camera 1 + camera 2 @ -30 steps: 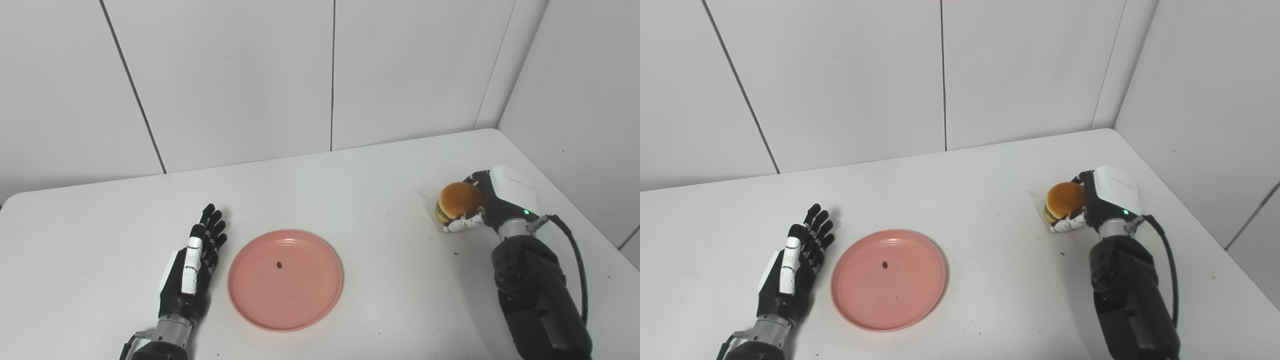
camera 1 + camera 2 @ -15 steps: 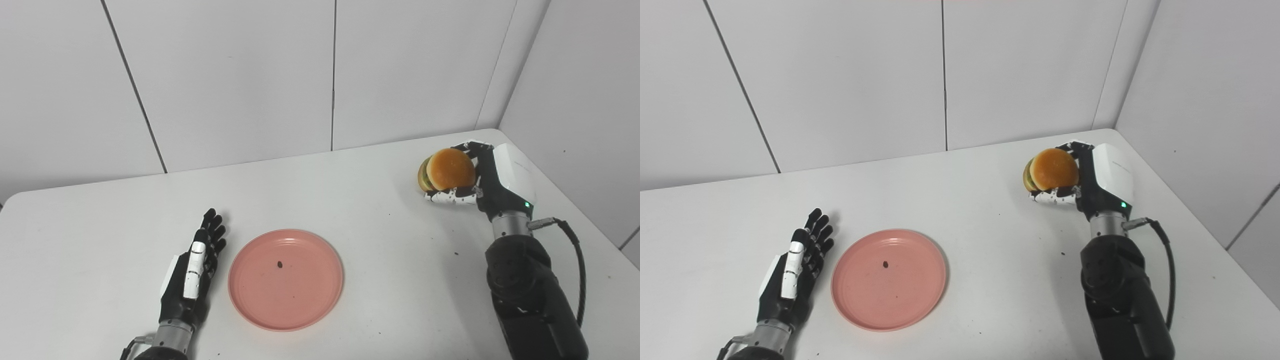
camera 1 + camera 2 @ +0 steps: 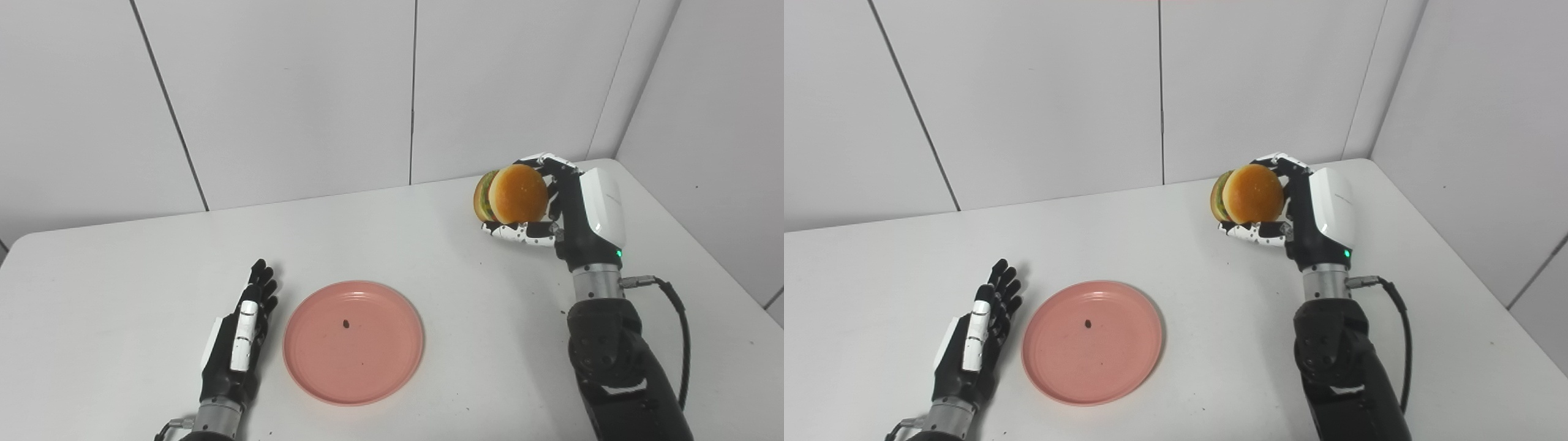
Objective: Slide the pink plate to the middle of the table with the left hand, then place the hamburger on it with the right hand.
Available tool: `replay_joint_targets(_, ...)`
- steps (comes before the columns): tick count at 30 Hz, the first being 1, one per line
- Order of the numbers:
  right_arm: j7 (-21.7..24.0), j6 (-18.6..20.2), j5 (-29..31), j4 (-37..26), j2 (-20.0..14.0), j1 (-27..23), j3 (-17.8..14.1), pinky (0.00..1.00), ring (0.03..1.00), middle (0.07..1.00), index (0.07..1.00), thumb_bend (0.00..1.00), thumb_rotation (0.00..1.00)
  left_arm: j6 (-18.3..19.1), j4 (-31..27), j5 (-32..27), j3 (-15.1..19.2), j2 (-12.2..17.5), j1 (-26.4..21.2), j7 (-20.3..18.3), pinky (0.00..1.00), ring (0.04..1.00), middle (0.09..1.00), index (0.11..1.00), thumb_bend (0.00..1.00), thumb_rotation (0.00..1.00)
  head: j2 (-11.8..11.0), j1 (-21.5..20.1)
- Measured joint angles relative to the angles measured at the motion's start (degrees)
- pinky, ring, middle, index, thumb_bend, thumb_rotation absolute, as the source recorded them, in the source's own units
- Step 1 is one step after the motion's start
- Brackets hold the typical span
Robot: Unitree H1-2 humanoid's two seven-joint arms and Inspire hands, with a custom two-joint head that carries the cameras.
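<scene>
The pink plate (image 3: 353, 342) lies flat on the white table (image 3: 398, 245), a little left of the middle, with a small dark speck on it. My left hand (image 3: 240, 334) rests open on the table just left of the plate, fingers straight, a small gap from the rim. My right hand (image 3: 566, 211) is raised well above the table at the right and shut on the hamburger (image 3: 511, 195), which is tipped on its side with the bun facing the camera. The hamburger (image 3: 1247, 194) hangs up and to the right of the plate (image 3: 1092, 342).
White wall panels stand close behind the table, and a side wall runs along the right edge. A black cable (image 3: 677, 331) loops from the right forearm. Small dark crumbs dot the tabletop.
The right hand has lifted the hamburger off the table and carried it up and leftward, tipping it on its side. The left hand drew back slightly. The plate stayed put.
</scene>
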Motion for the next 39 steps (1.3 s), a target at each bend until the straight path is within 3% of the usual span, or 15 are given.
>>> replay_joint_targets(3, -0.61, -2.48, -0.27, -0.05, 0.89, 0.43, 2.78, 0.17, 0.443, 0.414, 0.518, 0.51, 0.0, 0.01, 0.02, 0.21, -0.11, -0.13, 0.0, 0.32, 1.0, 1.0, 1.0, 1.0, 0.66, 1.0, 0.09, 0.26)
replay_joint_targets(10, -1.11, -8.94, 0.79, 1.51, 2.49, 0.57, 5.89, 0.3, 0.392, 0.494, 0.524, 0.51, 0.0, 0.22, -0.24, -0.04, -0.18, -0.25, 0.14, 0.34, 1.0, 1.0, 1.0, 1.0, 0.63, 1.0, 0.09, 0.53)
replay_joint_targets(13, -1.64, -10.94, 0.78, 3.26, 3.28, 1.1, 7.15, 0.26, 0.369, 0.475, 0.542, 0.51, 0.0, 0.18, -0.24, 0.1, -0.32, -0.26, 0.18, 0.37, 1.0, 1.0, 1.0, 0.996, 0.62, 1.0, 0.26, 0.7)
replay_joint_targets(15, -1.63, -11.21, 0.85, 3.83, 4.01, 1.69, 8.06, 0.21, 0.384, 0.499, 0.501, 0.51, 0.0, 0.18, -0.27, 0.21, -0.39, -0.27, 0.18, 0.47, 1.0, 1.0, 1.0, 0.993, 0.62, 1.0, 0.26, 1.23)
replay_joint_targets(17, -1.52, -11.91, 1.21, 3.94, 4.58, 2.22, 9.1, 0.17, 0.256, 0.477, 0.49, 0.52, 0.0, 0.19, -0.31, 0.4, -0.46, -0.27, 0.19, 0.6, 1.0, 1.0, 1.0, 0.994, 0.62, 1.0, 0.09, 1.49)
replay_joint_targets(19, -1.43, -13.07, 1.28, 3.96, 4.93, 2.67, 10.26, 0.15, 0.232, 0.474, 0.488, 0.52, 0.0, 0.29, -0.41, 0.75, -0.6, -0.37, 0.23, 0.8, 1.0, 1.0, 1.0, 0.988, 0.62, 1.0, 0.26, 1.76)
replay_joint_targets(25, -0.99, -14.13, 0.02, 3.97, 5.5, 3.18, 12.64, 0.18, 0.257, 0.409, 0.519, 0.51, 0.0, 2.02, -1.75, 1.22, -0.94, -1.29, 1.07, 1.93, 1.0, 1.0, 0.996, 0.977, 0.61, 1.0, 0.26, 2.72)
replay_joint_targets(29, -0.96, -15.87, -1.73, 4.7, 5.66, 3.67, 14.97, 0.22, 0.281, 0.465, 0.49, 0.52, 0.0, 2.18, -2.28, 1.48, -1.35, -1.84, 1.39, 2.9, 1.0, 1.0, 0.995, 0.973, 0.61, 1.0, 0.53, 3.69)
replay_joint_targets(32, 0.04, -16.23, -2.32, 5.02, 5.83, 4.02, 16.3, 0.3, 0.343, 0.424, 0.52, 0.51, 0.0, 2.16, -2.26, 1.57, -1.66, -1.92, 1.39, 3.14, 1.0, 1.0, 0.998, 0.976, 0.62, 1.0, 0.62, 4.65)
replay_joint_targets(34, 0.92, -16.36, -2.34, 5.29, 5.82, 4.17, 16.9, 0.41, 0.413, 0.442, 0.525, 0.51, 0.0, 2.13, -2.26, 2.28, -1.92, -1.93, 1.4, 3.41, 1.0, 1.0, 1.0, 0.983, 0.63, 1.0, 0.7, 5.1)
replay_joint_targets(39, 1.81, -16.86, -3.62, 6.41, 5.67, 4.71, 18.42, 0.45, 0.444, 0.45, 0.523, 0.51, 0.0, 2.12, -2.38, 2.69, -2.31, -1.93, 1.5, 3.78, 1.0, 1.0, 1.0, 0.995, 0.63, 1.0, 0.97, 6.15)
